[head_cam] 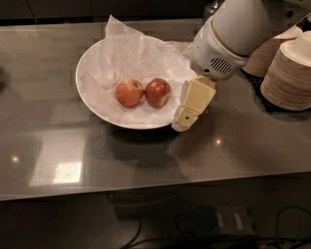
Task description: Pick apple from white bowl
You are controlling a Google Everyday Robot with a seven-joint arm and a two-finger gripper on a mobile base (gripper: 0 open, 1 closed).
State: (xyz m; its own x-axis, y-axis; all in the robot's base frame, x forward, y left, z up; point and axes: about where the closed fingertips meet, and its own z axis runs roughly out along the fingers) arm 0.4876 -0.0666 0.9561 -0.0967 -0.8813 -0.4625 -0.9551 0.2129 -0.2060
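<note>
The white bowl [97, 104] sits on the dark counter, lined with crinkled white paper. Two apples lie side by side in it. The darker, deep-red apple [158, 92] is on the right; a paler pinkish apple [129, 92] touches it on the left. My gripper [187, 116] hangs from the white arm over the bowl's right rim, just right of the deep-red apple and apart from it. It holds nothing that I can see.
Stacks of beige disposable bowls [289, 73] stand at the right edge of the counter, behind my arm. A dark object [214, 7] sits at the back. The counter's front edge runs across the lower part of the view.
</note>
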